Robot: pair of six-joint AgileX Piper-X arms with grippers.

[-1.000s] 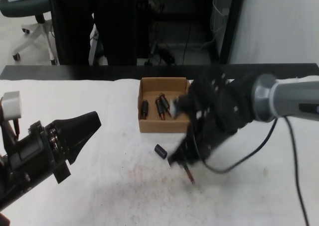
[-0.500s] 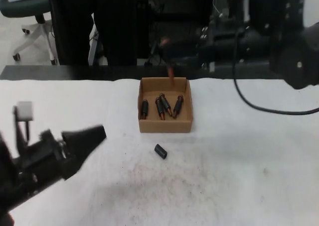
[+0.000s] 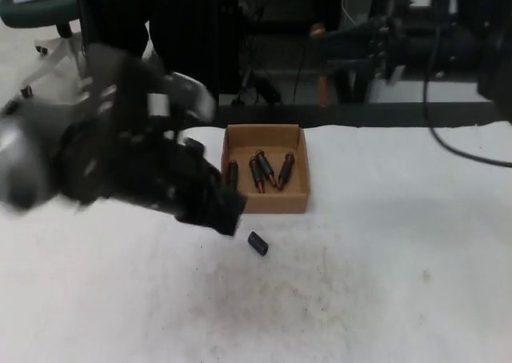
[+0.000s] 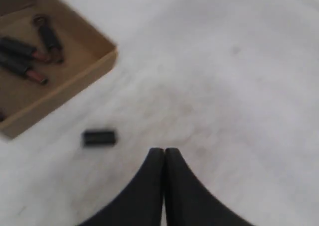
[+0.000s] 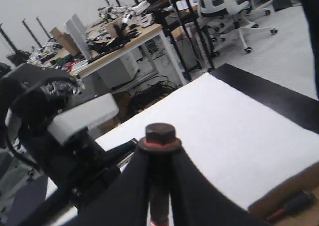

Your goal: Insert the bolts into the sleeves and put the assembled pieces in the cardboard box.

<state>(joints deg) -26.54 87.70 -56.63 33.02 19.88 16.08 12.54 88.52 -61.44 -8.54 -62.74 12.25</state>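
Right hand pinches a bolt; left hand, pressed together, should next spread and grab the sleeve at the box's 6 o'clock.

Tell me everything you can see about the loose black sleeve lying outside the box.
The sleeve is a short, dark, matte cylinder lying on its side on the white bench cover, just on the near side of the cardboard box and apart from it. Nothing sticks out of its ends. Only the cover touches it; the shut left gripper hovers nearby.
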